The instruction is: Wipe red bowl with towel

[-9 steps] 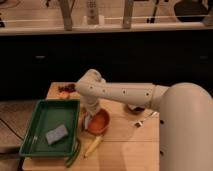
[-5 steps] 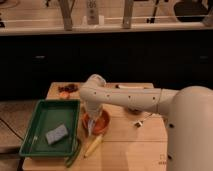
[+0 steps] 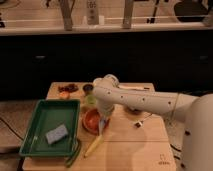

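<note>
The red bowl [image 3: 91, 120] sits on the wooden table just right of the green tray. My gripper [image 3: 103, 121] points down from the white arm and hangs over the bowl's right half, at its rim. A small pale scrap, the towel [image 3: 104, 123], hangs from the gripper tip and touches the bowl's inside near the right edge. The gripper looks shut on the towel. The arm hides the back right part of the bowl.
A green tray [image 3: 37, 142] at the front left holds a grey sponge block [image 3: 56, 133]. A yellow banana-like stick [image 3: 94, 145] lies in front of the bowl. A dark cup [image 3: 88, 88] and red bits [image 3: 66, 89] stand at the back. A small object [image 3: 136, 124] lies to the right.
The arm's bend and the gripper have shifted to the right across the bowl, taking the towel from the bowl's middle to its right side. The bowl and the tray stay in place.
</note>
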You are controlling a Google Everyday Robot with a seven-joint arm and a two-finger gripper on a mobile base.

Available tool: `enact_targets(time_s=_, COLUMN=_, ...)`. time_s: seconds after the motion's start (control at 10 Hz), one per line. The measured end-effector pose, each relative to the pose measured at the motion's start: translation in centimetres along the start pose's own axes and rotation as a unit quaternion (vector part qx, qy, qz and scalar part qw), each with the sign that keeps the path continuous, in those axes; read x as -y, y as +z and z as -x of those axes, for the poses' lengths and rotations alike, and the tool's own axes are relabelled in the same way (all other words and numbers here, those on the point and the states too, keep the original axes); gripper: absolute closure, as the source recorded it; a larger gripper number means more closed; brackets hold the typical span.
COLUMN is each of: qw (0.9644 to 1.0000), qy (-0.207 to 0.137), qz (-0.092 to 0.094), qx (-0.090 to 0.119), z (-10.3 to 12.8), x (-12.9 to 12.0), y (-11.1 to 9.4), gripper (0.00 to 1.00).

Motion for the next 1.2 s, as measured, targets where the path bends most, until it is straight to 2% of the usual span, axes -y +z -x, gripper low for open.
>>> enact_targets(time_s=0.2, qw=0.9997, qy=0.002, qz=-0.021, qx=-0.013, z=-0.6, x=1.9, y=-0.6, gripper=1.00)
enact_targets(time_s=0.4, qw=0.9993, qy=-0.006, qz=-0.032, qx=-0.019, z=-0.1, x=4.2, y=-0.9, gripper=1.00)
enact_targets(time_s=0.8, qw=0.9975, qy=-0.055, qz=-0.040, qx=-0.020, z=4.1, x=8.6, y=-0.9, gripper=1.00)
enact_targets(time_s=1.0, qw=0.9958, qy=-0.081, qz=-0.040, qx=-0.015, z=5.7, x=8.7, y=-0.8, gripper=1.00)
enact_targets(time_s=1.2, qw=0.9936, qy=-0.106, qz=-0.038, qx=-0.005, z=7.5, x=7.1, y=-0.4, gripper=1.00)
